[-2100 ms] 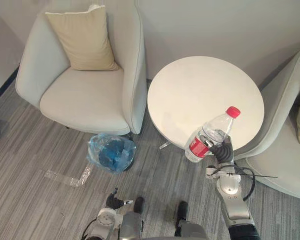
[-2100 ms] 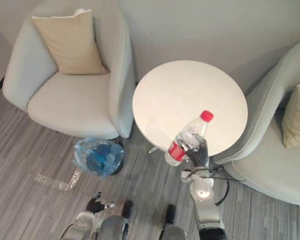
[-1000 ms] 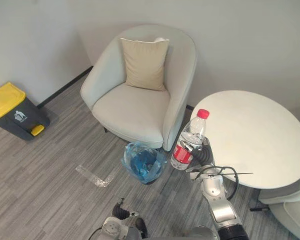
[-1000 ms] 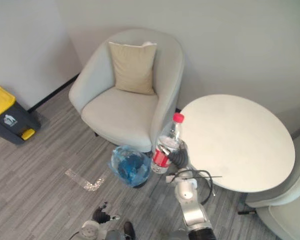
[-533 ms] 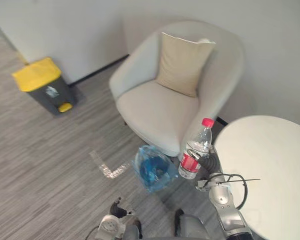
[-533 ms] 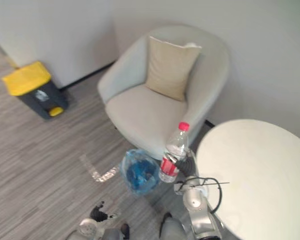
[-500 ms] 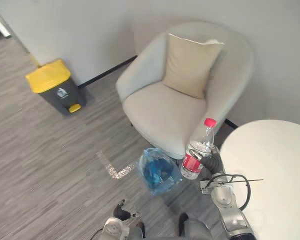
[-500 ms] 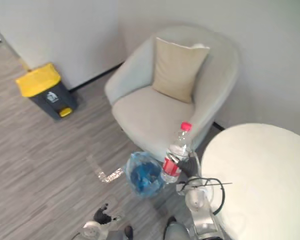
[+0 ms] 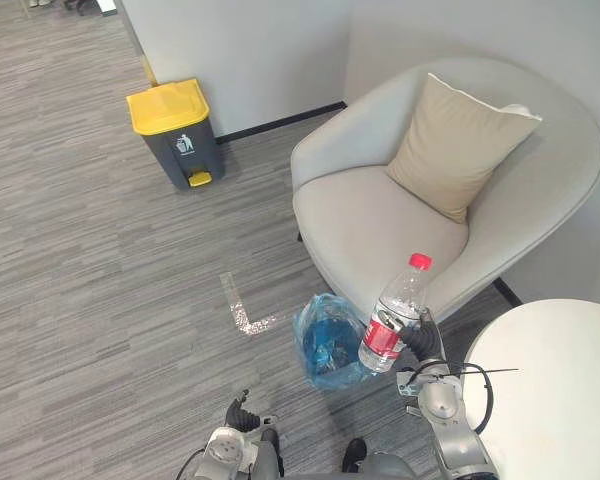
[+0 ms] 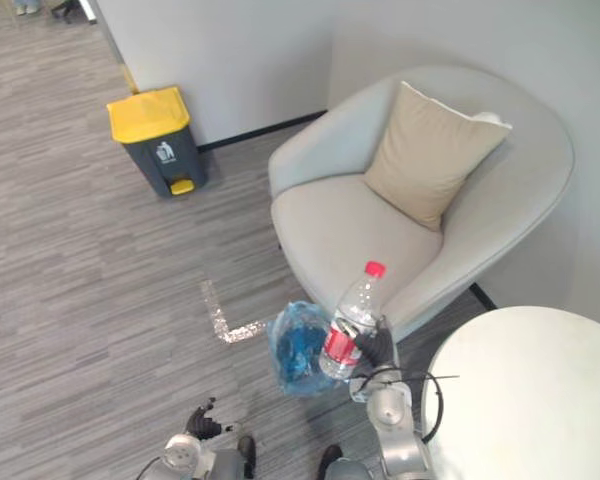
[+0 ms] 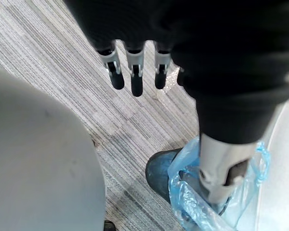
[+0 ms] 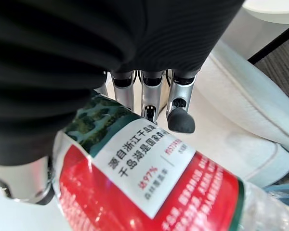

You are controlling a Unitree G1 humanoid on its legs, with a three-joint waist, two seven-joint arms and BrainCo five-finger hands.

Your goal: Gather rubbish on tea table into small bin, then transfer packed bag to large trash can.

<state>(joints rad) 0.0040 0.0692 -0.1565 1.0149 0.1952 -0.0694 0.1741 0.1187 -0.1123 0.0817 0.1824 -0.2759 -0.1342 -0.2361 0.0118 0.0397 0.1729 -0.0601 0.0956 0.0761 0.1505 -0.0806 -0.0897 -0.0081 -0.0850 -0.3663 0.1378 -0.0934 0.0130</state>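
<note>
Firmly gripping with the right hand (image 9: 424, 342) a red-capped water bottle (image 9: 393, 316) by its labelled middle, upright, near the blue-bagged small bin (image 9: 327, 343) in front of the armchair (image 9: 380, 225). Dangling the left hand (image 11: 132, 67) low, straight-fingered, empty. Farther off, by the wall (image 9: 250, 50), yellow-lidded trash can (image 9: 175, 135).

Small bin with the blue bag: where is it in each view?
Left eye view: small bin lower centre, beside the bottle in the right hand.
Right eye view: small bin left of the bottle.
Left wrist view: small bin behind the thumb of the left hand.
Right wrist view: maybe the pale blue sliver past the bottle.
Shared landmark: front edge of the armchair.
</note>
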